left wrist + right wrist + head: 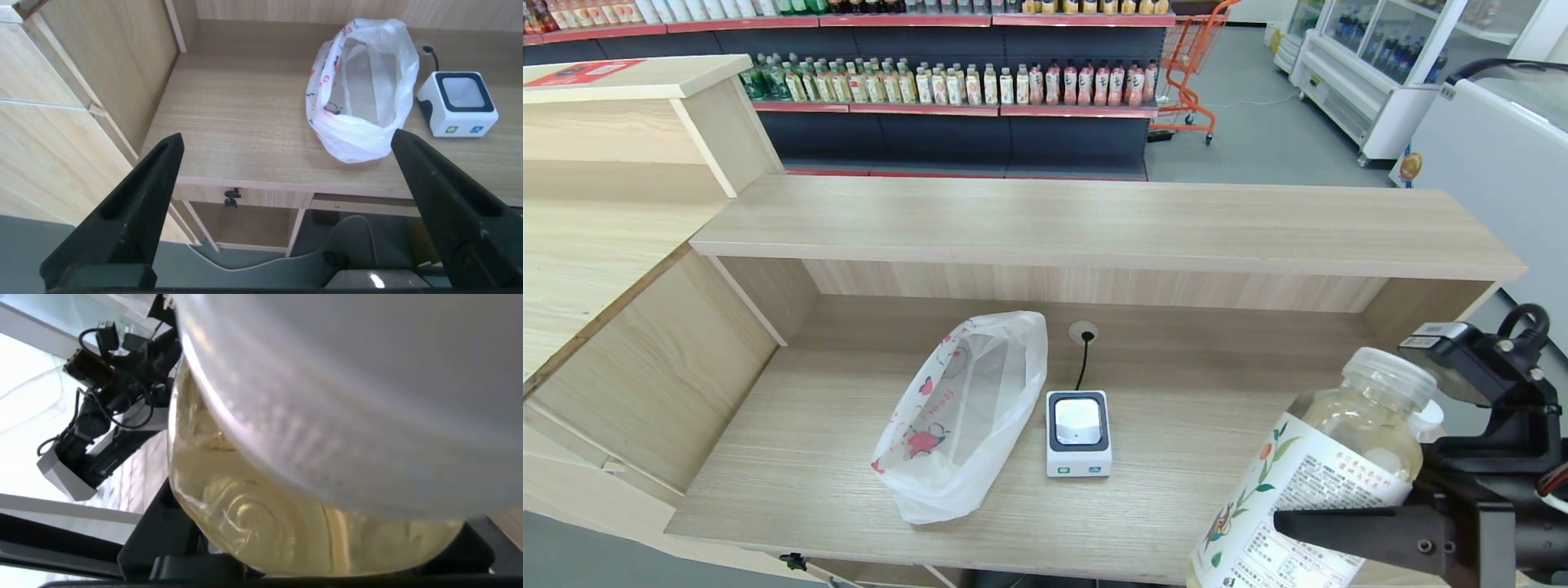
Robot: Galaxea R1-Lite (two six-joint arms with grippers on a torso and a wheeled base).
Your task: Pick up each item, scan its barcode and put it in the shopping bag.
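Note:
My right gripper (1413,510) is shut on a clear bottle (1327,469) of pale yellow drink with a white printed label and clear cap, held tilted at the counter's front right, to the right of the scanner. The bottle (327,457) sits very close to the right wrist camera. A white barcode scanner (1078,433) with a dark-framed window sits mid-counter, its cable running to a hole behind it. Left of it lies an open white plastic shopping bag (964,412) with red print. My left gripper (286,212) hangs open off the counter's front left edge, with the bag (359,82) and scanner (459,102) beyond it.
The work surface is a recessed wooden counter (1176,392) with side walls and a raised ledge (1094,224) behind. Free space lies left of the bag and right of the scanner. Store shelves of bottles and chest freezers stand in the background.

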